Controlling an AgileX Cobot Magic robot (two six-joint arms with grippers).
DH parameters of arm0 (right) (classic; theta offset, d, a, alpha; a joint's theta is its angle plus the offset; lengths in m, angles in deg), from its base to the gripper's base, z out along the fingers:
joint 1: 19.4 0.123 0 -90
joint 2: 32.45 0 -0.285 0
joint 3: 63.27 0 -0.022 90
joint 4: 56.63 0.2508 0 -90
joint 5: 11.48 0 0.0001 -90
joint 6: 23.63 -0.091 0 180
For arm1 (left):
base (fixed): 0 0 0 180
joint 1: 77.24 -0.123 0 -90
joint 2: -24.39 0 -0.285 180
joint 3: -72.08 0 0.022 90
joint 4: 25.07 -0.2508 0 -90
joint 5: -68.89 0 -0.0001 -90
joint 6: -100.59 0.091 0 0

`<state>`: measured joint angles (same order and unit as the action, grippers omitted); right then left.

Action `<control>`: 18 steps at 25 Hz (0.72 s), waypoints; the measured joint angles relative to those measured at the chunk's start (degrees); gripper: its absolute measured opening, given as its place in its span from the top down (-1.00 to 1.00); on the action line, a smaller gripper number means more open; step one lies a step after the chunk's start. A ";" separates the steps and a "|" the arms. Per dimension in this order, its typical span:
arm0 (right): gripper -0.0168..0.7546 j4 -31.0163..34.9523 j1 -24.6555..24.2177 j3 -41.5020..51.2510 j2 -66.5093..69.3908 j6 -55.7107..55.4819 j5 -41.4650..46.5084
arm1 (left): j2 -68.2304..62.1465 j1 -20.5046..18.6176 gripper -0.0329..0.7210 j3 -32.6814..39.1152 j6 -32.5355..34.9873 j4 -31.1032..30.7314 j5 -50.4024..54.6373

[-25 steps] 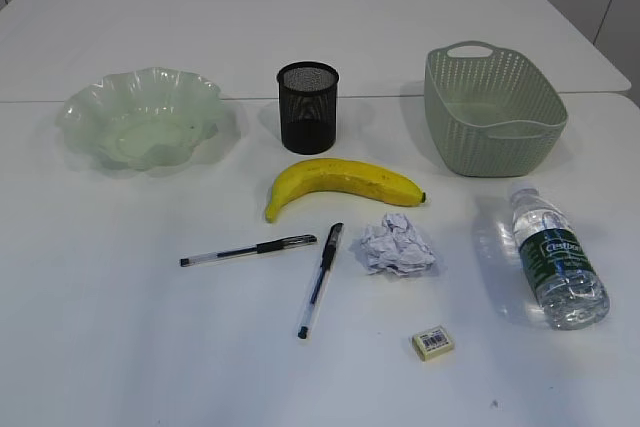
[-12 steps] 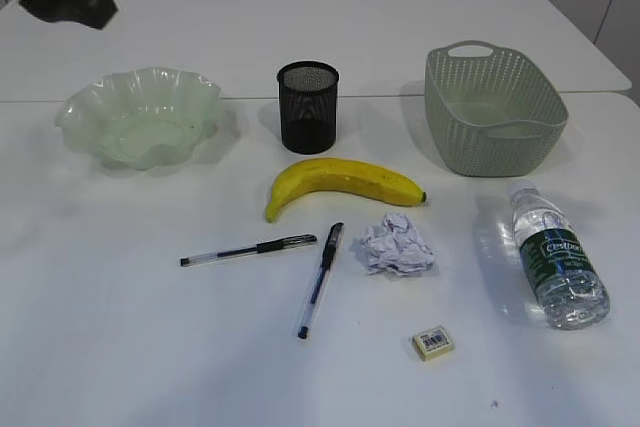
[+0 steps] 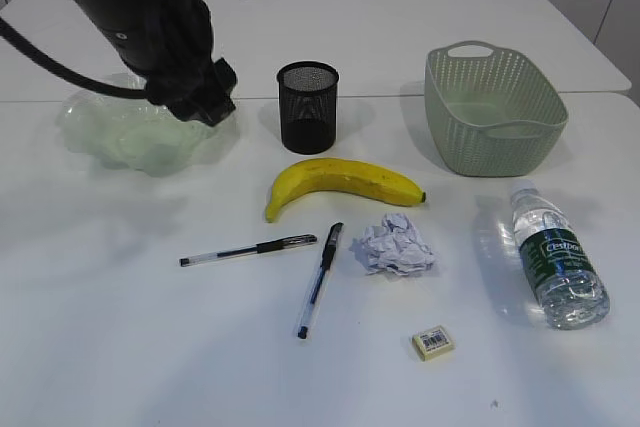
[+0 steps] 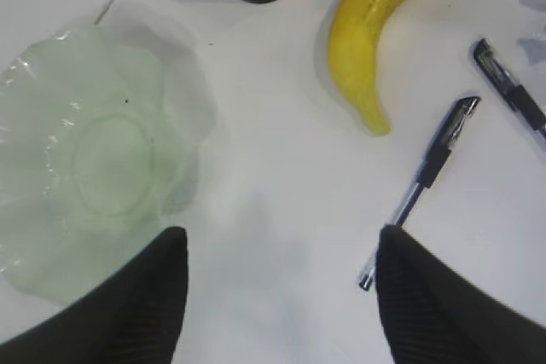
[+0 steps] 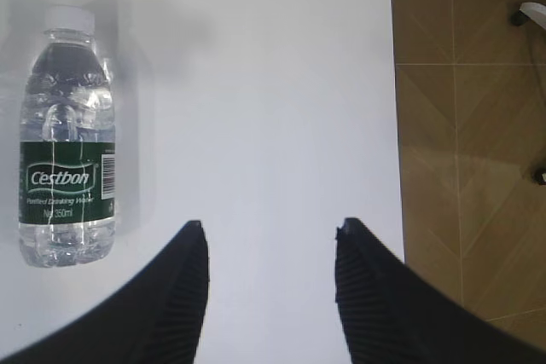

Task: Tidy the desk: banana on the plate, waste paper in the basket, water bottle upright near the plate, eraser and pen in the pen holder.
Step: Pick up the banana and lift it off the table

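The left arm (image 3: 150,27) came in over the glass plate (image 3: 100,137); its empty gripper (image 4: 277,296) is spread and is well above the plate.

Left arm (image 3: 140,17) reaches in from upper left, wrist angled down. My left gripper (image 4: 281,245) hangs with jaws spread wide, nothing between. My right gripper (image 5: 269,232) points down, jaws parted, empty gap between fingers.

Matte black left arm (image 3: 150,27), blue round cap at 12 o'clock, black cable at 9 o'clock, ribbed black fingers (image 4: 153,296), both wrist cams
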<state>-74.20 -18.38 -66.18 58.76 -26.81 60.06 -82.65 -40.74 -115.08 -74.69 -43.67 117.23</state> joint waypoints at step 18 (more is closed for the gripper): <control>0.00 -2.84 0.00 0.00 0.02 0.10 -0.04 | -4.60 1.39 -0.37 0.00 0.57 0.89 -12.16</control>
<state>-77.04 -18.38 -66.18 58.78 -26.71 60.02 -87.25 -39.35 -115.08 -74.12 -42.78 105.07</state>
